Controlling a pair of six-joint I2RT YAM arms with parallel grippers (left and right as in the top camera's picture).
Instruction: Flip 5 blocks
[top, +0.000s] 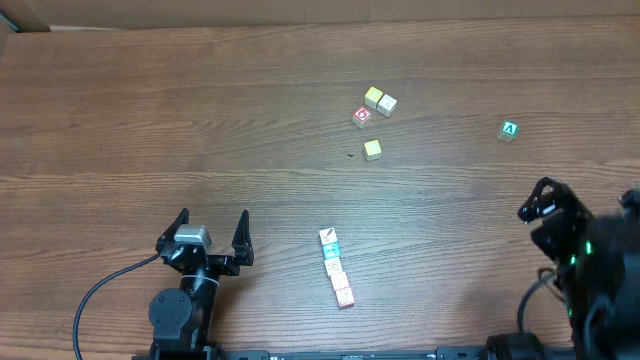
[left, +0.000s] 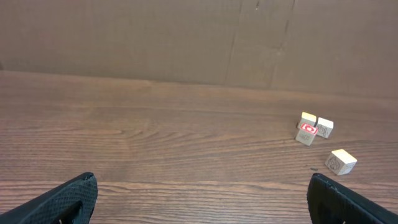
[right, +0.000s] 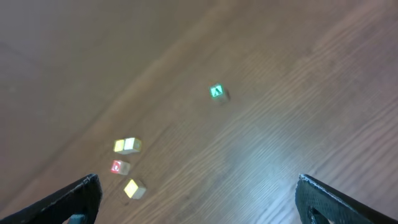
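Note:
The blocks (top: 336, 266) lie in a short row of several tiny cubes near the front of the table, with pale, teal and pink-red faces up. They show only in the overhead view. My left gripper (top: 213, 228) stands open to the left of the row, well apart from it, with nothing between its fingers (left: 68, 199). My right gripper (top: 585, 200) is open at the right edge of the table, far from the row. Its fingers (right: 336, 199) are spread wide over bare wood.
At the back stand a yellow cube, a white cube, a red-ring cube (top: 362, 116) and one more yellow cube (top: 372, 149). A green cube marked "A" (top: 509, 130) sits at the back right. A black cable (top: 100, 290) runs from the left arm.

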